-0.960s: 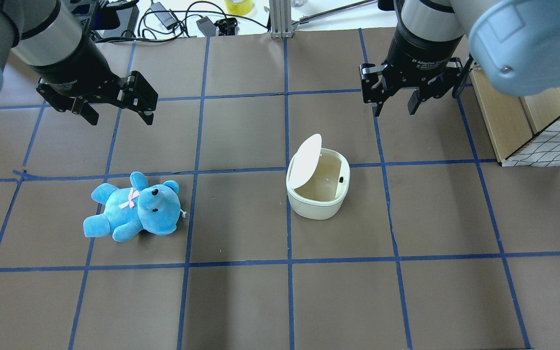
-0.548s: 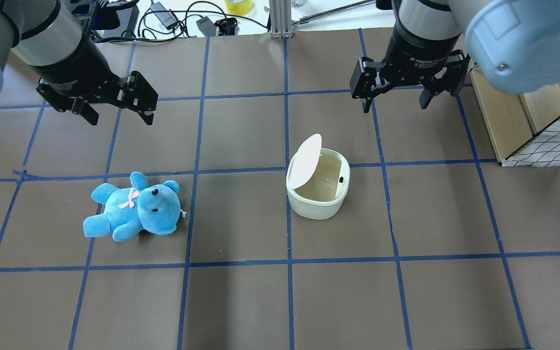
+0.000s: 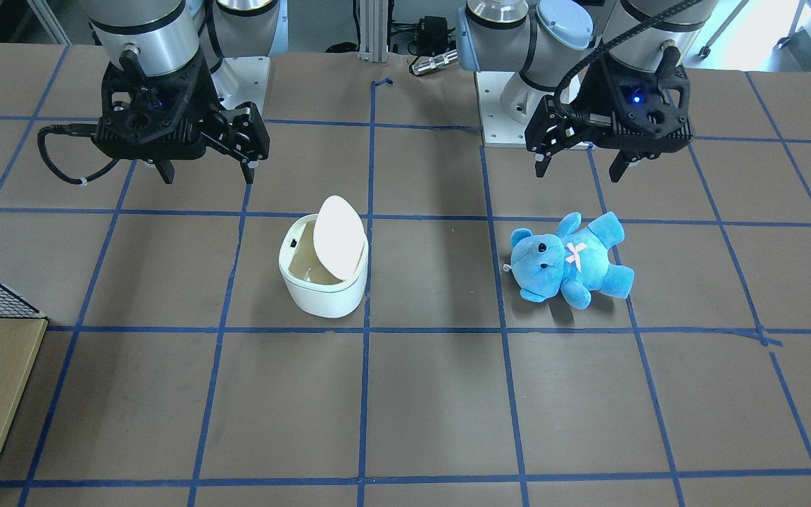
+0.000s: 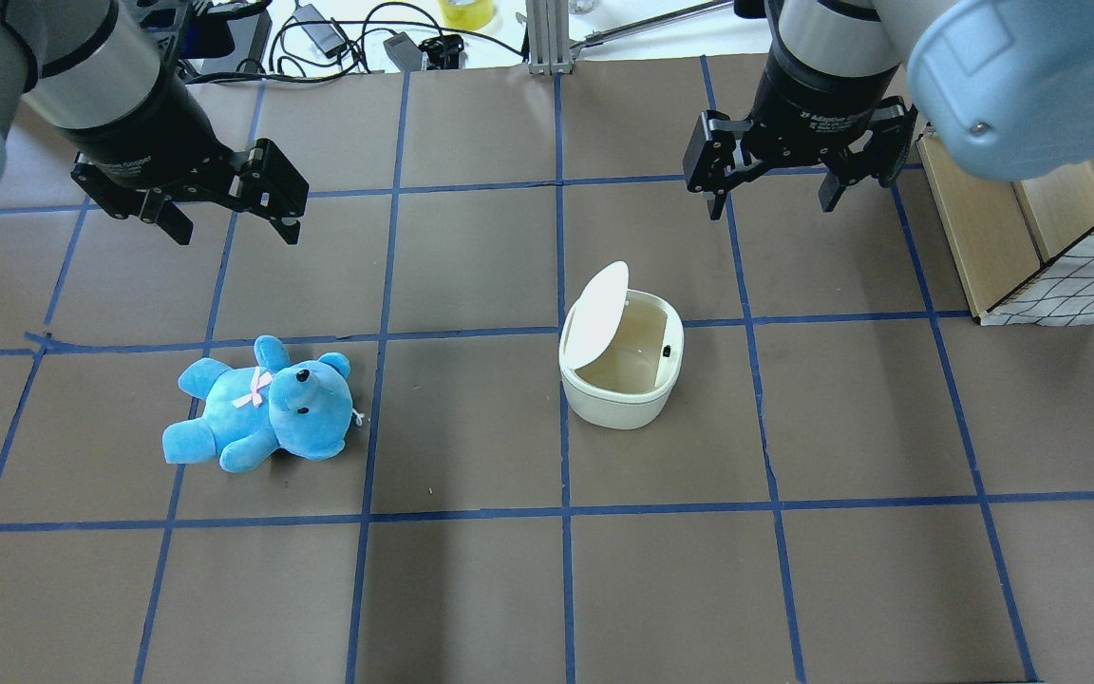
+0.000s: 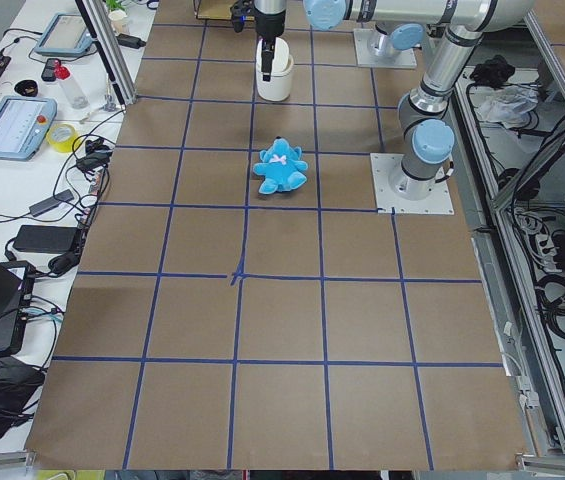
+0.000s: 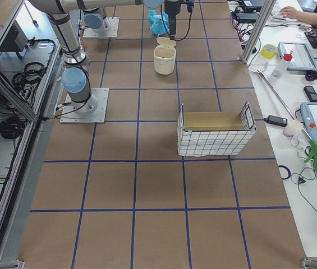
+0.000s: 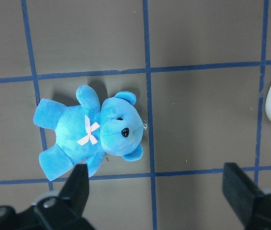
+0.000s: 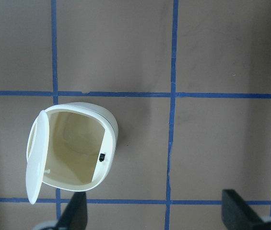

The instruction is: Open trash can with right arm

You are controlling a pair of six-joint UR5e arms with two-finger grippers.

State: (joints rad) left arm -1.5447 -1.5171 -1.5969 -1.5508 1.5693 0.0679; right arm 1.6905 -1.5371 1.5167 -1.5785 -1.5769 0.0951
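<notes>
The white trash can [image 4: 618,399] stands mid-table with its lid [image 4: 597,315] flipped up on its left side, and the beige inside shows. It also shows in the front view [image 3: 324,296] and the right wrist view [image 8: 109,129]. My right gripper [image 4: 770,204] is open and empty. It hangs above the table, beyond the can and a little to its right, clear of it. My left gripper [image 4: 235,233] is open and empty, above and behind the blue teddy [image 4: 262,408].
A wire-and-wood basket [image 4: 1060,256] sits on the right part of the table, close to the right arm. Cables and small items [image 4: 338,38] lie along the far edge. The teddy also shows in the left wrist view [image 7: 92,134].
My right gripper opened wider and drew back slightly from the can between one second and half a second ago. Since then it has held still. The left arm, can and teddy have not moved.
</notes>
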